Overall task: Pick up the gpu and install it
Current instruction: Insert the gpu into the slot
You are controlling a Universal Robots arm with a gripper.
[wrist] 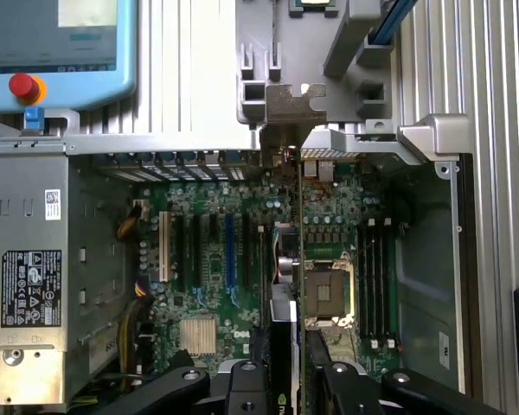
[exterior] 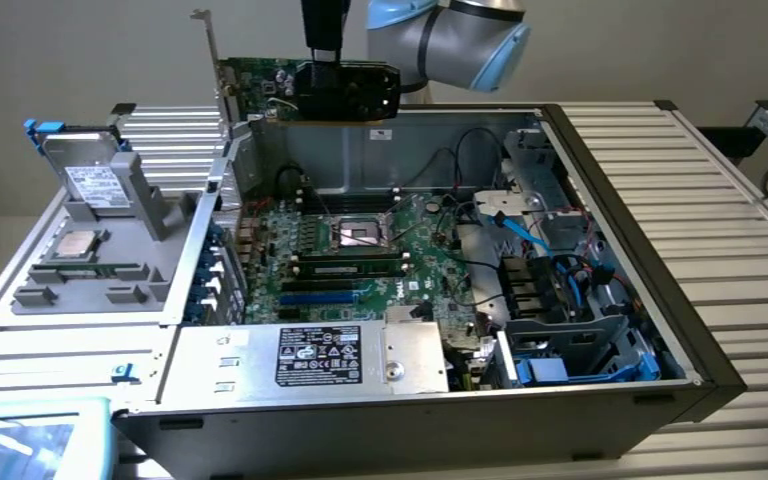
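The gpu (exterior: 337,90), a green card with a black shroud and a long metal bracket, hangs upright in the air above the inside of the open computer case (exterior: 704,350). My gripper (exterior: 323,62) comes down from above and is shut on the card's top edge. In the wrist view the gpu (wrist: 291,108) is seen edge-on between my two black fingers (wrist: 242,385), its bracket end farthest from the camera. Far below it lies the motherboard (wrist: 216,259) with its row of expansion slots.
A silver power supply box (exterior: 311,360) with a black label sits at the case's front. Memory sticks (exterior: 344,268) and the processor socket (exterior: 357,232) lie mid-board. A grey parts tray (exterior: 91,260) stands at the exterior view's left. A pendant with a red button (wrist: 22,86) lies outside the case.
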